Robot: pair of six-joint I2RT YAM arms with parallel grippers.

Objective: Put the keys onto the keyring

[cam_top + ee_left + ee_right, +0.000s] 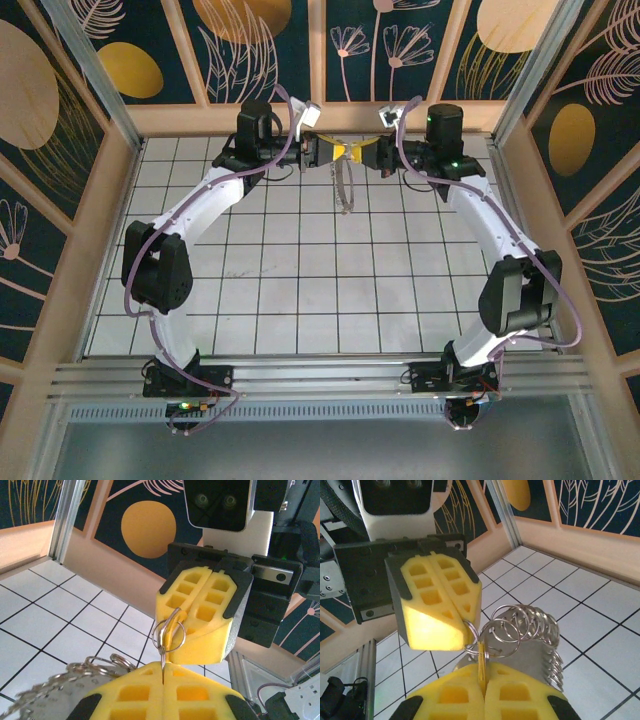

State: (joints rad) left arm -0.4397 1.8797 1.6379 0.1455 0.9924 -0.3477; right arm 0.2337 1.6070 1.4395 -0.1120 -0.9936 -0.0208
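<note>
The left fingers [135,692] are pressed shut on one loop of the keyring [530,625]. The right fingers [515,695] are closed on the edge-on yellow key [481,662]. The two tips nearly meet above the far side of the bench [300,280], and the rest of the chain hangs below them. The key sits right at a loop, seemingly partway threaded. Seating it fully and letting go remain.

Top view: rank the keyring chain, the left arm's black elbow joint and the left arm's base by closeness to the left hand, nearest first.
From the left hand, at the far middle of the table:
1. keyring chain, dangling just beside the hand.
2. black elbow joint, out on the left side.
3. left arm's base, at the near edge, left.
</note>
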